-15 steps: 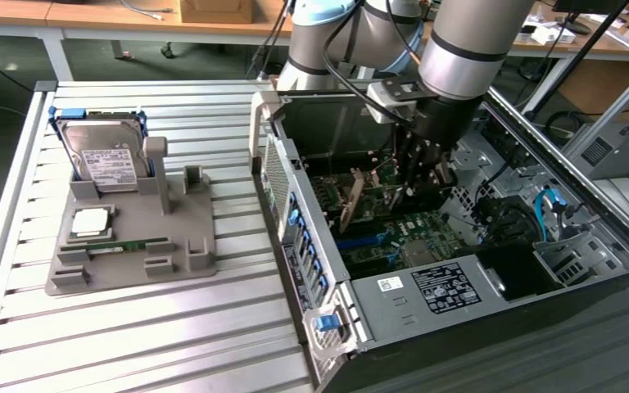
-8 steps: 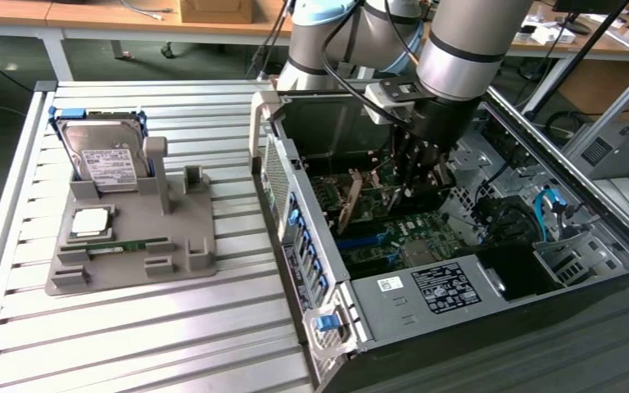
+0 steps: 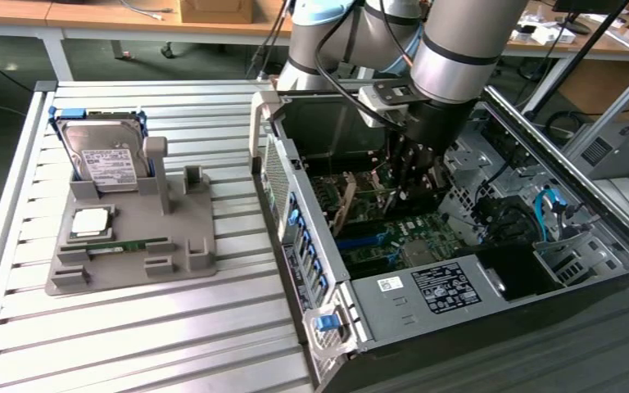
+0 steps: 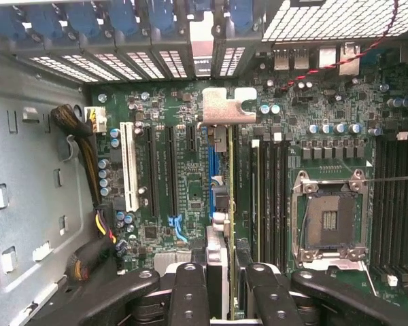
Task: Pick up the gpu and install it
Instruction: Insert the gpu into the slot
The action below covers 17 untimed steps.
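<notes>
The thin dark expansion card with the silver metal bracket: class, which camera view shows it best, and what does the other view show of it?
The wrist view: the thin dark expansion card with the silver metal bracket stands edge-on over the green motherboard, held in the gripper. In the exterior view the arm blocks most of it inside the open computer case.

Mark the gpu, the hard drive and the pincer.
gpu (image 4: pixel 229 109): wrist view, on its silver bracket tab above the motherboard.
hard drive (image 3: pixel 107 164): exterior view, on its white label, upright in the grey holder.
pincer (image 4: pixel 219 285): wrist view, midway between the two black fingertips.
</notes>
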Tool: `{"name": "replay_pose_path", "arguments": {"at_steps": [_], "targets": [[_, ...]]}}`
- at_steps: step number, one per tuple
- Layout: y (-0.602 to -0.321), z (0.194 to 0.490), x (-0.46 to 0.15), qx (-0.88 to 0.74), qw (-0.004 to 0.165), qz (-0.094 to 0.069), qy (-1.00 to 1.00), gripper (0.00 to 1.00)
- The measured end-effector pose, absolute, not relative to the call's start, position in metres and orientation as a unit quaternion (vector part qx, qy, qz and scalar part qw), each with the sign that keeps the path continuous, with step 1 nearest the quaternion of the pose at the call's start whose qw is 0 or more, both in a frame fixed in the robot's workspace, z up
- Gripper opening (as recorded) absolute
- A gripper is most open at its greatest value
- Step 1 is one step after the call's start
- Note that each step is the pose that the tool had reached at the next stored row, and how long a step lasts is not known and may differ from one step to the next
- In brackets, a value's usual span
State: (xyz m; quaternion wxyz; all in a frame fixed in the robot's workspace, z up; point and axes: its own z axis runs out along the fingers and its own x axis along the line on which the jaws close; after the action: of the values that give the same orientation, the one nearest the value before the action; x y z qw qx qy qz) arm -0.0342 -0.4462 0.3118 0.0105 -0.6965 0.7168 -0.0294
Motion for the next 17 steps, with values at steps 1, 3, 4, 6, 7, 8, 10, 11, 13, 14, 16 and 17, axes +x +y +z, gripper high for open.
{"name": "replay_pose_path", "arguments": {"at_steps": [1,3,4,6,7,8,10,11,13,14,16,17], "targets": [[-0.447,0.312,-0.034,-0.697,0.01,-0.029,0.717,0.27],[-0.448,0.311,-0.035,-0.696,0.011,-0.029,0.717,0.27],[-0.449,0.311,-0.035,-0.696,0.01,-0.029,0.717,0.27],[-0.45,0.31,-0.036,-0.696,0.011,-0.029,0.717,0.27],[-0.45,0.309,-0.037,-0.696,0.011,-0.029,0.717,0.27],[-0.45,0.308,-0.038,-0.696,0.01,-0.029,0.717,0.27],[-0.45,0.307,-0.04,-0.697,0.01,-0.029,0.717,0.27],[-0.45,0.306,-0.041,-0.696,0.01,-0.029,0.717,0.27],[-0.45,0.303,-0.043,-0.696,0.011,-0.029,0.717,0.27],[-0.45,0.303,-0.044,-0.696,0.011,-0.029,0.717,0.27],[-0.45,0.301,-0.044,-0.696,0.01,-0.029,0.717,0.27],[-0.45,0.301,-0.044,-0.697,0.01,-0.029,0.717,0.27]]}}
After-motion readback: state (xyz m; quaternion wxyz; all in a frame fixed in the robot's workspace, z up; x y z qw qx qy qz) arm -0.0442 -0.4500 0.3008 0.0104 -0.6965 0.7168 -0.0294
